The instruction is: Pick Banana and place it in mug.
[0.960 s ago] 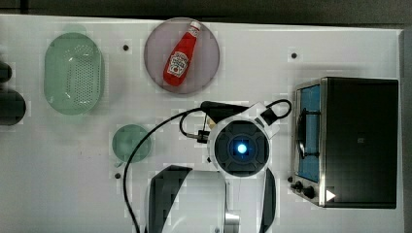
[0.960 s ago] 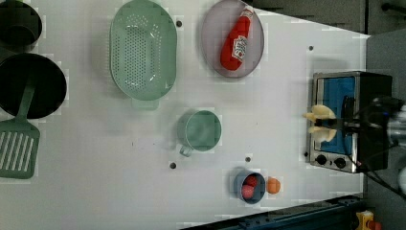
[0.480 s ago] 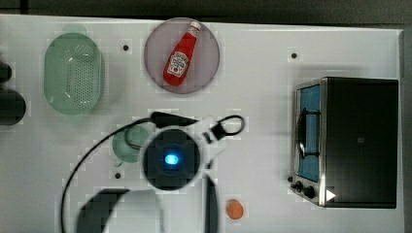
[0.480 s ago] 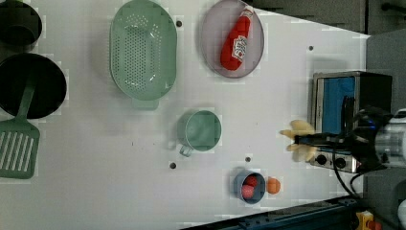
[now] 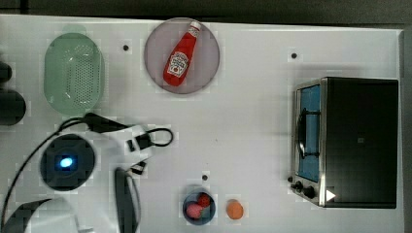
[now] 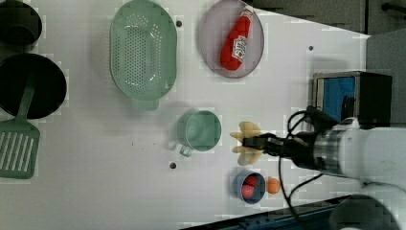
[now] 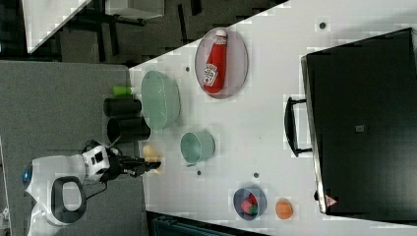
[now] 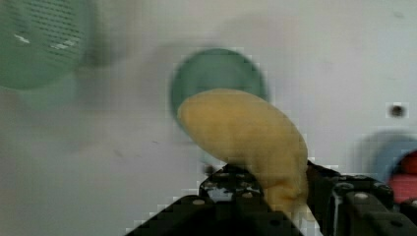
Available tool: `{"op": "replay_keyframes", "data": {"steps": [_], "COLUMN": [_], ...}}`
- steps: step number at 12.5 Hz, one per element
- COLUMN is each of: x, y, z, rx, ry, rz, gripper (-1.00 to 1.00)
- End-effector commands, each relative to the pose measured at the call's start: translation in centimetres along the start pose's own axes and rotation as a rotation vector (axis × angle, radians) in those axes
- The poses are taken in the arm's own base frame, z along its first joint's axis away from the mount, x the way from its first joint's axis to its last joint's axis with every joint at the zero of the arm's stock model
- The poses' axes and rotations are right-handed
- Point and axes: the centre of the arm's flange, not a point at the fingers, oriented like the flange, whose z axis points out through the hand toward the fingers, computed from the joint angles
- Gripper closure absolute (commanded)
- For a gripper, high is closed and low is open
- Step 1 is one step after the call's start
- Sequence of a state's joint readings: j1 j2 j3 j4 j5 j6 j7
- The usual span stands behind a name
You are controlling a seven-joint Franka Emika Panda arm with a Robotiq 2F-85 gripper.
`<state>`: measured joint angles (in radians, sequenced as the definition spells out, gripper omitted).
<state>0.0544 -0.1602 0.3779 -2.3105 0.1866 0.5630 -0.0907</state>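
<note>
The banana (image 6: 247,143) is a small, pale yellow toy bunch with short, stubby, curved fingers. The jaws of the gripper (image 6: 250,143) are pinched on it and hold it up off the white tabletop (image 6: 95,187). In the wrist view the banana (image 8: 248,142) sticks out from between the black jaws, with the mug behind it. In the left view the banana hangs just to the right of the mug (image 6: 199,131), close to it but not inside. In the right view the banana (image 7: 151,158) shows to the left of the mug (image 7: 195,147), near the tabletop's edge.

The mug is round and soft green, with a small handle. Nothing shows inside it. The green colander (image 6: 143,50) is bigger and full of little holes, and nothing shows in it either. The grey plate (image 6: 232,39) has a red ketchup bottle (image 6: 236,40) lying on it. The little blue bowl (image 6: 250,186) holds red fruit, and an orange fruit (image 6: 273,185) sits just beside it on the tabletop.

In the left view the bowl is near the bottom edge of the tabletop, right below the banana. A toaster oven (image 6: 352,98) stands on the left view's right. There is bare white tabletop around the mug, most of it to the left view's left and below.
</note>
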Motion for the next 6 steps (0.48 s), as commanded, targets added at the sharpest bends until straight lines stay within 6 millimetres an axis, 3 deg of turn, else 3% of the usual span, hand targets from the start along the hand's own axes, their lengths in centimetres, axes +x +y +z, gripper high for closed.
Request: {"op": "replay_keyframes", "data": {"steps": [1, 3, 6], "x": [-0.7, -0.7, 0.1], "y": [-1.8, -3.0, -3.2], "z": [1.7, 4.2, 7.4], "rx": [0.011, 0.0, -0.06], "ry": [0.029, 0.034, 0.071], "rz": [0.181, 0.229, 0.197], "gripper": [0.37, 0.37, 0.37]}}
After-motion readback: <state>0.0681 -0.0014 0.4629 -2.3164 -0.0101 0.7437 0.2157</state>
